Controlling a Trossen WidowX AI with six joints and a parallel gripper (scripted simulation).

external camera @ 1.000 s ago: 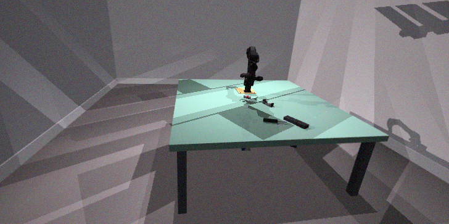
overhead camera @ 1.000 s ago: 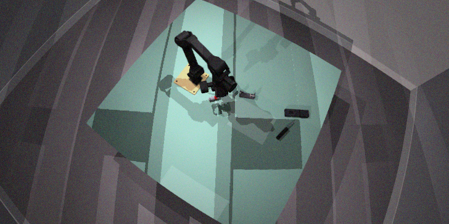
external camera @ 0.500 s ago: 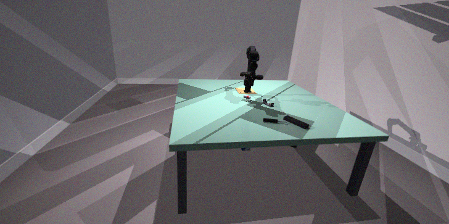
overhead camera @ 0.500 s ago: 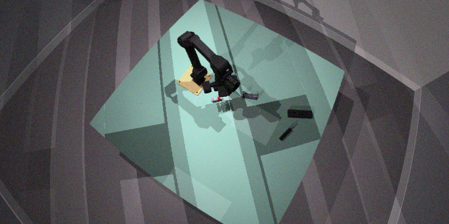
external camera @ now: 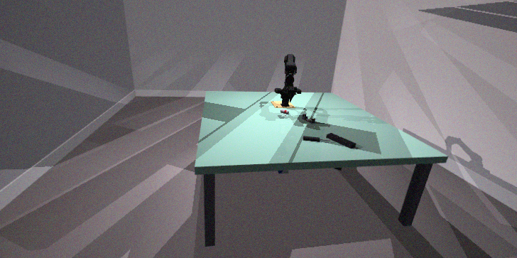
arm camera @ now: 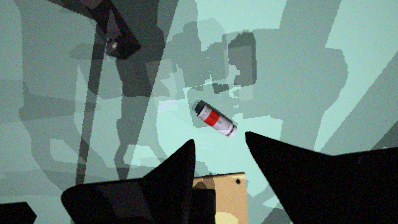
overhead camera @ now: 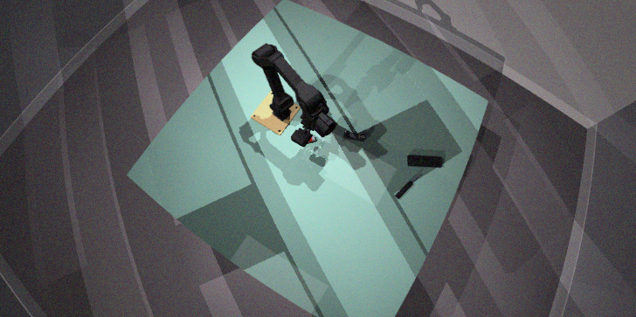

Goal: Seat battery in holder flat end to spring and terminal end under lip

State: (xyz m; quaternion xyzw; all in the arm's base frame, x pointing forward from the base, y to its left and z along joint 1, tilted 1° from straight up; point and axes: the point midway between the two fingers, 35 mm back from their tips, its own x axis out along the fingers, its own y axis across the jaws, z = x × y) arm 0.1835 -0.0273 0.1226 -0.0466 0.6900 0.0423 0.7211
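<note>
Pale green table (external camera: 249,147) on dark legs. Lying directly on it: a red-banded battery (arm camera: 215,119) on its side just ahead of the gripper (arm camera: 220,150), untouched; the holder (overhead camera: 355,135) off to one side of the gripper, apart from the battery; a tan base plate (overhead camera: 266,115) behind it; a dark block (overhead camera: 425,160) and a slim dark tool (overhead camera: 404,189) well beyond.
</note>
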